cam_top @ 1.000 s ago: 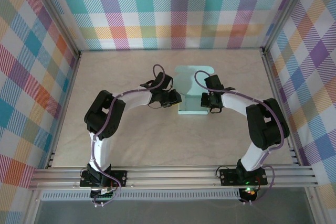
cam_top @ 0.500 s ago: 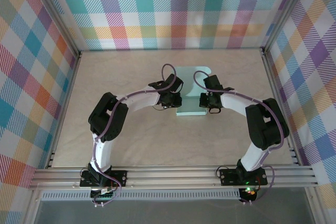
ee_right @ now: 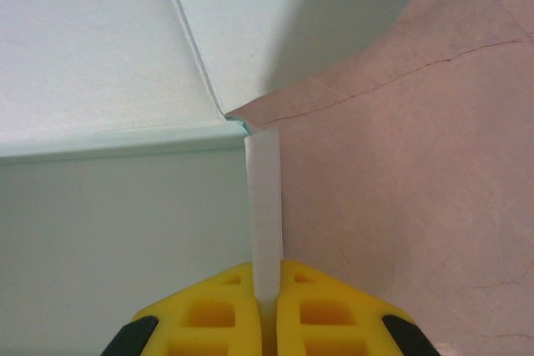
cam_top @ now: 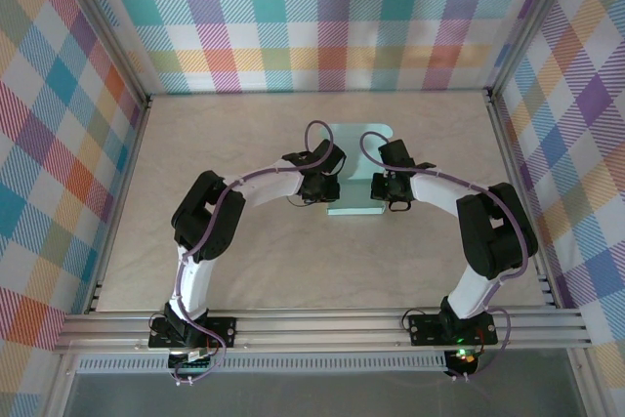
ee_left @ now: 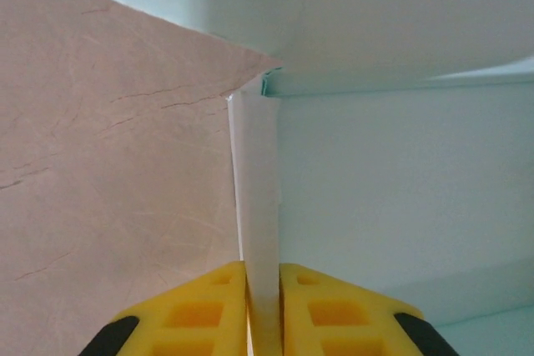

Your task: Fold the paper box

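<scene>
Paper box (cam_top: 356, 158): judged light, thin card that creases easily; best held by its upright side walls. Left gripper (ee_left: 264, 281) is partly open around one wall; right gripper (ee_right: 267, 281) is closed, pinching the other.

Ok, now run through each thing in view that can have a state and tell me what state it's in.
paper box: partly folded, on the table, a thin side flap standing upright on each side.
left gripper: jaws partly open around the box's left side flap.
right gripper: jaws shut on the box's right side flap.
</scene>
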Action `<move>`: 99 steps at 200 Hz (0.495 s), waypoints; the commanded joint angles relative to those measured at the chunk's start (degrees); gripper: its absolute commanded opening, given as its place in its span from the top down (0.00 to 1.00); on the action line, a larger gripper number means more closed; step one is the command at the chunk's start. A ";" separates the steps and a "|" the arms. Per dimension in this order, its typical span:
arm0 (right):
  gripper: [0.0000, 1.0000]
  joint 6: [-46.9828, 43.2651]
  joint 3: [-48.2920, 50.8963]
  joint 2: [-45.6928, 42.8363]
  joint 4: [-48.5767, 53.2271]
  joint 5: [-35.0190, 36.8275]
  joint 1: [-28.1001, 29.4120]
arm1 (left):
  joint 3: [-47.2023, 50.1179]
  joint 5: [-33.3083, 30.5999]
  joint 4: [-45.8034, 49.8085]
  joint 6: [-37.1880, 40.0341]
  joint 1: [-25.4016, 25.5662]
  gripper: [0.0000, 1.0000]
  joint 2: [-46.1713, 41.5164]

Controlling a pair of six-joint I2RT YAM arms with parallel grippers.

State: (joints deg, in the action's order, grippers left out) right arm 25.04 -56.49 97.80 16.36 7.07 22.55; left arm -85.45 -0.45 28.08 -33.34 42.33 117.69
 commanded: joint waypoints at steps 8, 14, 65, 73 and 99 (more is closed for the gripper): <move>1.00 2.78 -0.81 0.70 -1.78 -3.27 0.59 | -1.43 -0.01 5.30 1.16 2.31 0.90 2.33; 1.00 2.83 -0.82 0.72 -1.78 -3.29 0.59 | -1.95 -0.61 5.77 1.15 2.54 0.90 2.45; 1.00 5.65 -0.55 0.41 -2.21 -3.02 1.59 | -6.98 -4.27 9.51 0.55 4.30 0.85 5.07; 1.00 6.42 -0.42 0.22 -2.21 -2.66 1.91 | -8.29 -5.50 10.90 0.74 4.64 0.85 5.84; 1.00 9.41 0.57 -0.52 -3.10 -2.06 2.85 | -11.20 -9.97 14.39 1.10 5.78 0.87 7.53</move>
State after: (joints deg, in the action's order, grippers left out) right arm 28.56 -56.47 97.80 16.32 8.23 23.55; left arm -94.19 -8.84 37.39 -33.32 44.88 122.50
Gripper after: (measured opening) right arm 0.075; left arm 0.143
